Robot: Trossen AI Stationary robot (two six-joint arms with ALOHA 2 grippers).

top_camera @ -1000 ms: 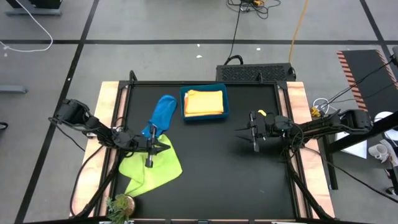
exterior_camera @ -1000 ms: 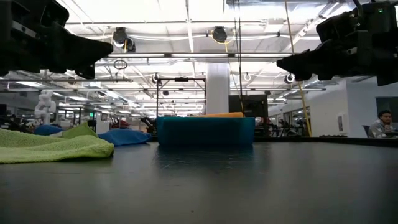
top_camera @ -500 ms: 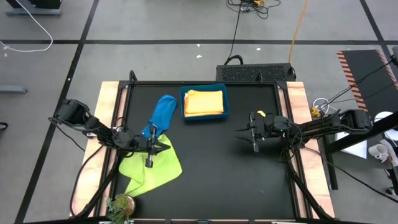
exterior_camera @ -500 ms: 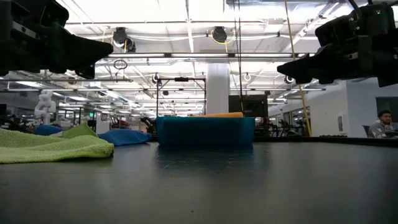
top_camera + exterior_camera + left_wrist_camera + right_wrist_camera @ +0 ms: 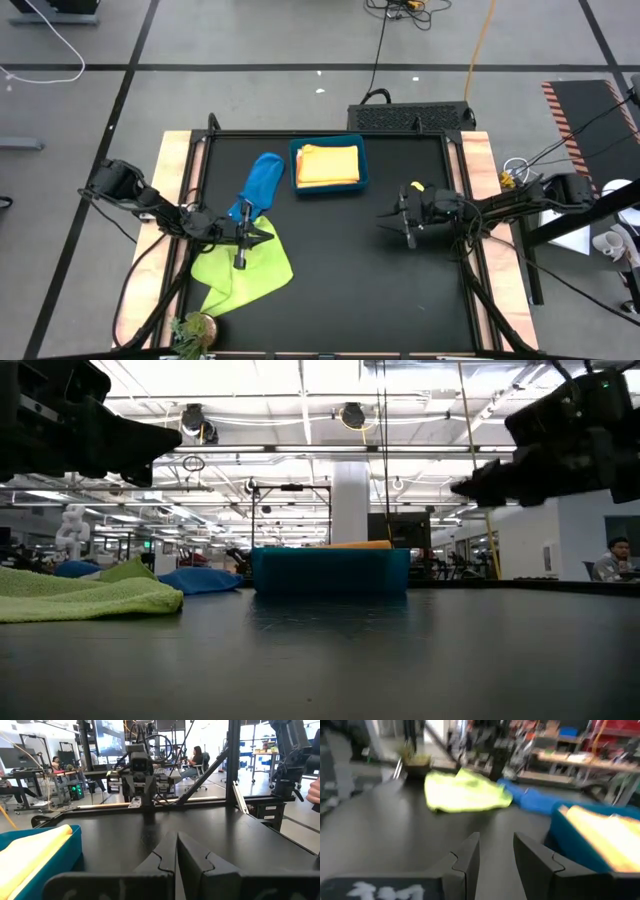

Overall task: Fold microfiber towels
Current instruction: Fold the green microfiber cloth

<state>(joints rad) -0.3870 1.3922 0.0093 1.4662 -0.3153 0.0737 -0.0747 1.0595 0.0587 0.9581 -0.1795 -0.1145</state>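
High view has the black table (image 5: 330, 290) with the lime green towel (image 5: 245, 270) lying crumpled at the near left, and the blue towel (image 5: 262, 180) stretched out just beyond it, running toward the far side. Right beside the blue one sits the teal bin (image 5: 328, 186) at the far middle, with yellow and orange towels (image 5: 327, 163) folded flat inside. The left claw (image 5: 268, 234) hangs over the spot where the green and blue cloths meet, fingers pinched together with nothing between them; the left wrist view shows the two fingers (image 5: 165, 860) pressed side by side. The right claw (image 5: 384, 217) floats over bare table right of centre, well apart from every towel, fingers (image 5: 465, 857) parted a moderate way and empty. From the low view both arms hang clear above the tabletop, the green towel (image 5: 85, 598) heaped at the left.
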